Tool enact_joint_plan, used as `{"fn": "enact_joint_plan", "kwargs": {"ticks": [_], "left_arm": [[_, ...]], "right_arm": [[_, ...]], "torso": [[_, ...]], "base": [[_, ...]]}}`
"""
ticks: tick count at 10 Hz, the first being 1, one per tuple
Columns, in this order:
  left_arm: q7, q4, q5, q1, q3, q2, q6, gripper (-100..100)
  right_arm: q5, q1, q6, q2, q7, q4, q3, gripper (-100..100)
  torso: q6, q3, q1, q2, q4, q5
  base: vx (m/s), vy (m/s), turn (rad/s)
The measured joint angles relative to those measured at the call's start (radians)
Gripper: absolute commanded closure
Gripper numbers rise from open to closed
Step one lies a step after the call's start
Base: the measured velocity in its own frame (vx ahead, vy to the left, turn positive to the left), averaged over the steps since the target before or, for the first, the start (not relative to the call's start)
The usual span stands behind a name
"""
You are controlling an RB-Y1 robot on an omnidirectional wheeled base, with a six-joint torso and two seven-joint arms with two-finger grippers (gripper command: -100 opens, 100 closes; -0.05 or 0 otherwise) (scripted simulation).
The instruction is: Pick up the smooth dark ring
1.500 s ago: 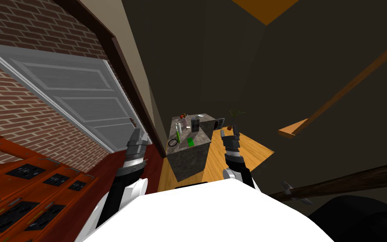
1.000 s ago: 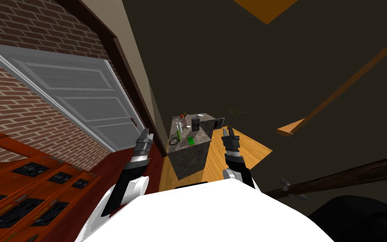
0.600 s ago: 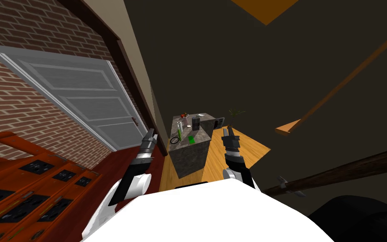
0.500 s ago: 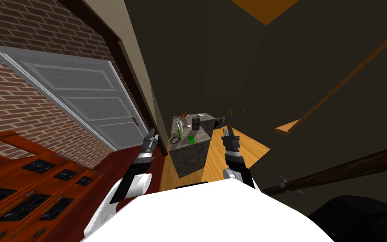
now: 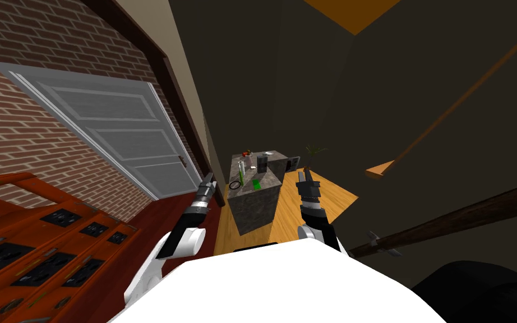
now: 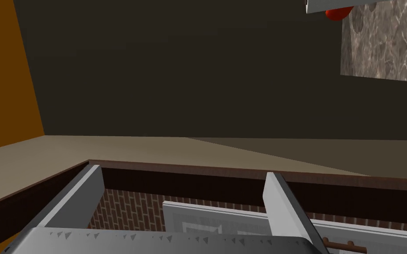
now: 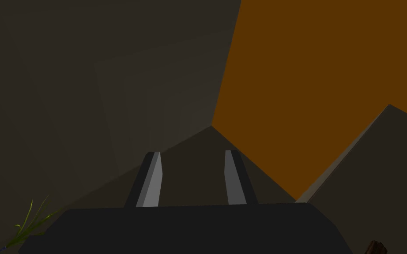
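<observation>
At the near left corner of the block (image 5: 258, 208), we are judging the ring (image 5: 235, 185) light, stiff, slick, best pinched across its band, left gripper (image 5: 211, 179) and right gripper (image 5: 306, 176) gaping empty.

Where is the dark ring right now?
In the head view, the dark ring lies flat on the near left corner of the marbled stone block, beside a thin green object, just right of the left gripper.

No text, label, brand or number can be read anywhere.
</observation>
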Motion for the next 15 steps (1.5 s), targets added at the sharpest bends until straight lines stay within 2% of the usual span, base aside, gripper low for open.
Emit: {"fn": "enact_joint_plan", "kwargs": {"ticks": [9, 15], "left_arm": [[0.052, 0.065, 0.074, -0.076, -0.063, 0.075, 0.22, -100], [0.069, 0.109, 0.114, -0.143, -0.107, 0.108, 0.375, -100]], "right_arm": [[0.0, 0.0, 0.0, 0.0, 0.0, 0.0, 0.0, 0], [0.0, 0.0, 0.0, 0.0, 0.0, 0.0, 0.0, 0]], "torso": [[0.0, 0.0, 0.001, 0.0, 0.0, 0.0], [0.0, -0.001, 0.001, -0.001, 0.0, 0.0]], "base": [[-0.049, 0.016, 0.003], [-0.03, 0.019, -0.012]]}}
